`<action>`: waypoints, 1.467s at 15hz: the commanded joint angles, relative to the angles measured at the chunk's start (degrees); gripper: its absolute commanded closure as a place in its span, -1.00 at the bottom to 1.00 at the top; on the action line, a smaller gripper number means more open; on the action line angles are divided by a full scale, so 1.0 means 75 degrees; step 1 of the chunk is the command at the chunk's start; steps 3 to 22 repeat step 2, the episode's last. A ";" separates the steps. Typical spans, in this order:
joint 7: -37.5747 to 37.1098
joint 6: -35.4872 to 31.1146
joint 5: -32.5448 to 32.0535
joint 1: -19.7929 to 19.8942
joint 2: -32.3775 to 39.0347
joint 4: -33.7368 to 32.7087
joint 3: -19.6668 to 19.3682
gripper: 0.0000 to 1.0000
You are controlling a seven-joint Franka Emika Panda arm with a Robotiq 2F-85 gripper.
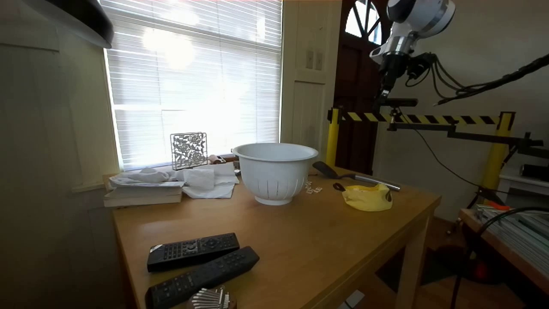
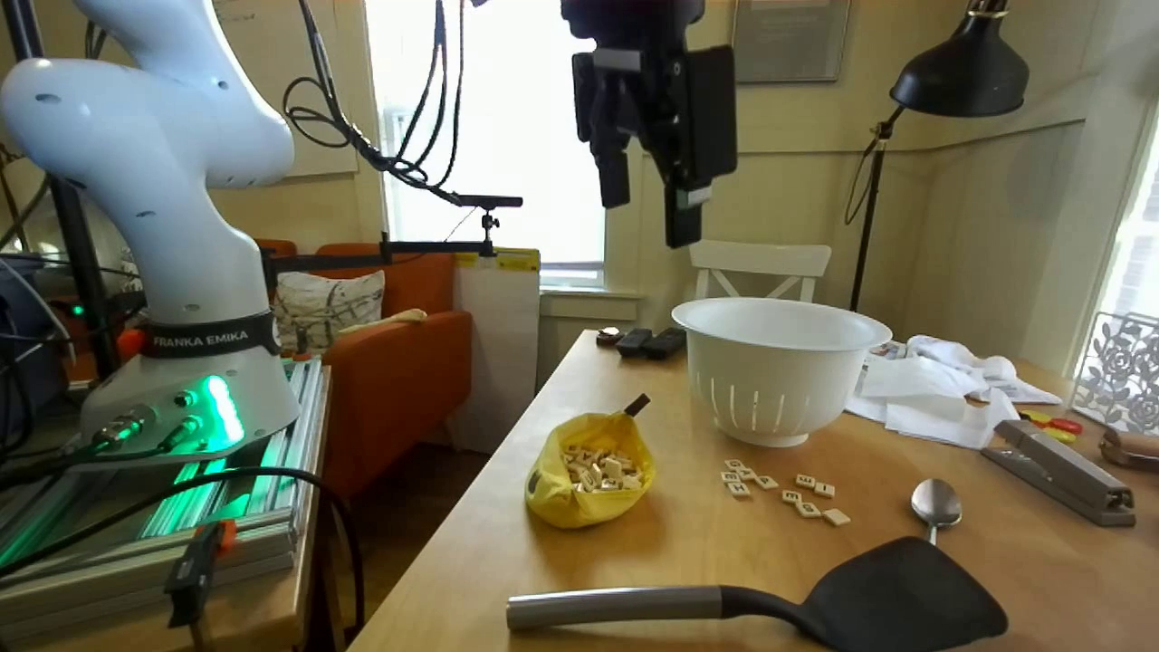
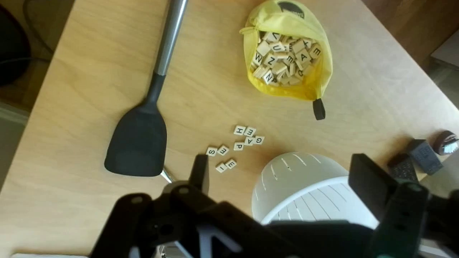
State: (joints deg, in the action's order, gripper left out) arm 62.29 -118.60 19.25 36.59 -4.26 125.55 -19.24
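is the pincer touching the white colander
No, an exterior view shows the pincer hanging open, higher than the white colander, with a gap visible between them.

FRANKA EMIKA on arm band (image 2: 201, 339), lettered tiles (image 3: 238, 146)

Colander (image 2: 770, 389) on table (image 2: 670, 543), tiles (image 2: 605, 471) in bag (image 2: 572, 514)

See a black gripper (image 2: 649, 204) at one o'clock in an exterior view, with fingers (image 2: 684, 226) spread apart. Find a white bowl (image 2: 770, 385) at three, a yellow bag (image 2: 579, 513) of tiles (image 2: 602, 471) at six, a black spatula (image 2: 759, 602) at five.
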 commanded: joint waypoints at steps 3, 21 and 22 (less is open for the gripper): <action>-0.0031 0.0007 -0.0032 -0.0444 0.0030 -0.0011 -0.0446 -1.00; -0.0031 0.0007 -0.0032 -0.0444 0.0030 -0.0011 -0.0446 -1.00; -0.0031 0.0007 -0.0032 -0.0444 0.0030 -0.0011 -0.0446 -1.00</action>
